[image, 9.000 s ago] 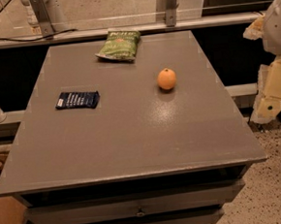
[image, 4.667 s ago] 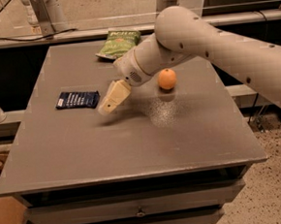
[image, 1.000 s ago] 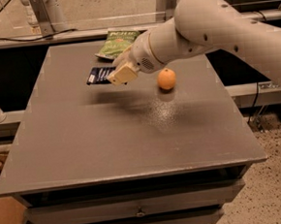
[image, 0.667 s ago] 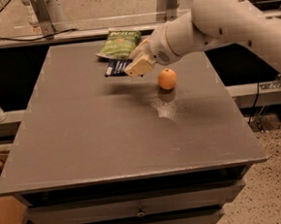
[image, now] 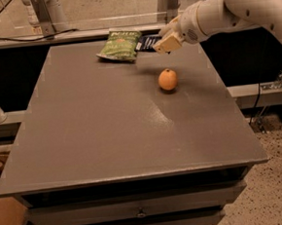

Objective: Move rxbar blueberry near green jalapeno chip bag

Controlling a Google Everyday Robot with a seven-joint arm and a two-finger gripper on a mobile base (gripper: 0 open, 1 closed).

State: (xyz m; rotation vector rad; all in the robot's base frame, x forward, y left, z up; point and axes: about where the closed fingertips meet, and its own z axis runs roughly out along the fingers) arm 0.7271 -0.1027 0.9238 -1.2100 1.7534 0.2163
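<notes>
One rxbar blueberry (image: 147, 43) held beside the green jalapeno chip bag (image: 120, 46)
Pincer (image: 166, 44) clamps its end, right of the bag; likely light, stiff, slick, so an end grip suffices.

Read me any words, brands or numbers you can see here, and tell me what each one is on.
Chip bag: pale logo band at its top, too blurred to read.
Blue bar, held in the claw beside the bag: print too small to read.
Orange: no text.
</notes>
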